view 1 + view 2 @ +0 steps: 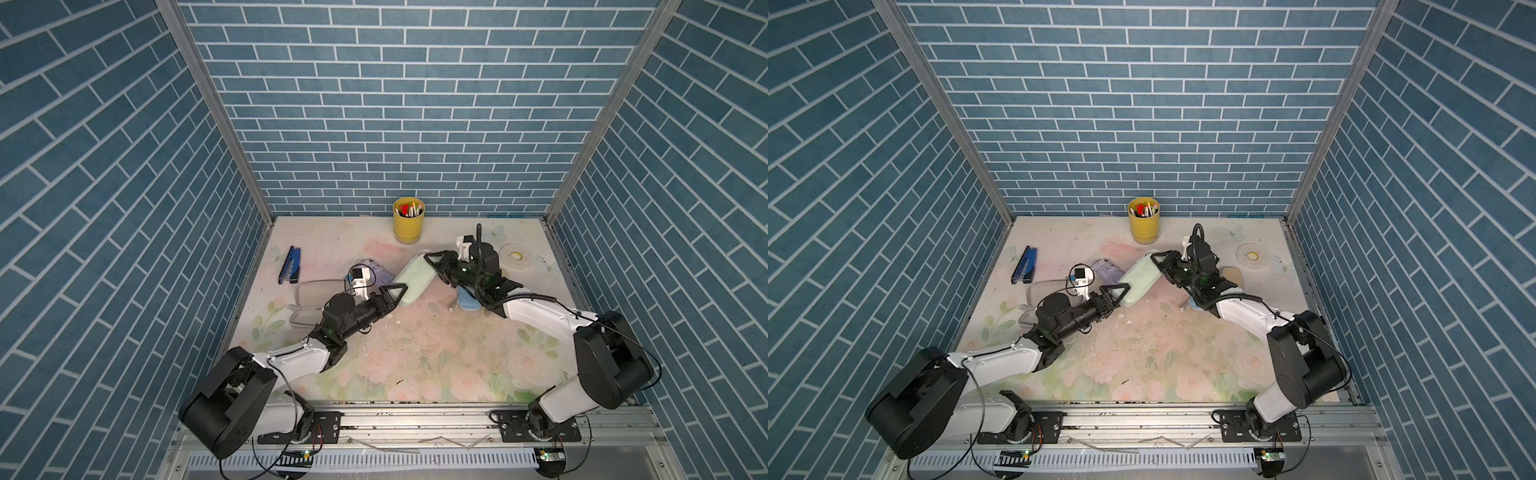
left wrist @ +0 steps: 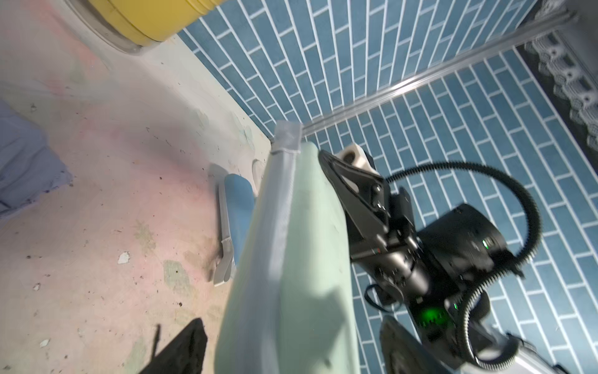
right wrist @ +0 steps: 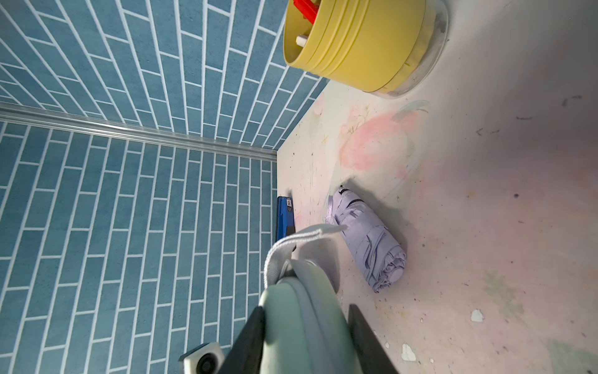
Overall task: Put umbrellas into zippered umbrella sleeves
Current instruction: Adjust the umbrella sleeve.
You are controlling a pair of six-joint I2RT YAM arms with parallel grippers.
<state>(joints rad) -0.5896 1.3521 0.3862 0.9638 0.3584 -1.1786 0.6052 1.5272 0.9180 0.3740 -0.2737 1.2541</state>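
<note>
At far left, near the side wall: dark blue stapler (image 1: pixel 289 264), flat on the table (image 1: pixel 415 357). Just right of it, open sleeve (image 1: pixel 314 290), grey-white inside facing up, partly hidden under the left arm; outside colour not possible to tell. Further right and a little back, lilac umbrella (image 1: pixel 377 268), folded, lying on the table, apart from both grippers.

Next, left gripper (image 1: pixel 397 293), at the near, lower end of the mint green sleeve (image 1: pixel 412 281). Both fingers in the left wrist view, one on each side of the sleeve. Wide open and closing, not yet gripping. Sleeve itself slanting between the two grippers, far end raised, grey zip band along the edge, looks closed. Near end touching the table or not: cannot tell.

Behind, against the back wall, yellow pen cup (image 1: pixel 408 226), upright, with pens inside.

At the far end of the sleeve, right gripper (image 1: pixel 432 266): narrow, both fingers pressed on the two sides of the mint green shell, holding it, with a pale strap loop past the fingertips.

Under the right arm, light blue sleeve (image 1: pixel 467 304), on the table, mostly hidden. Near it, in a top view, tan sleeve (image 1: pixel 1232 274), partly behind the arm. At far right, clear round disc (image 1: pixel 514 256), flat, yellow in the centre.
</note>
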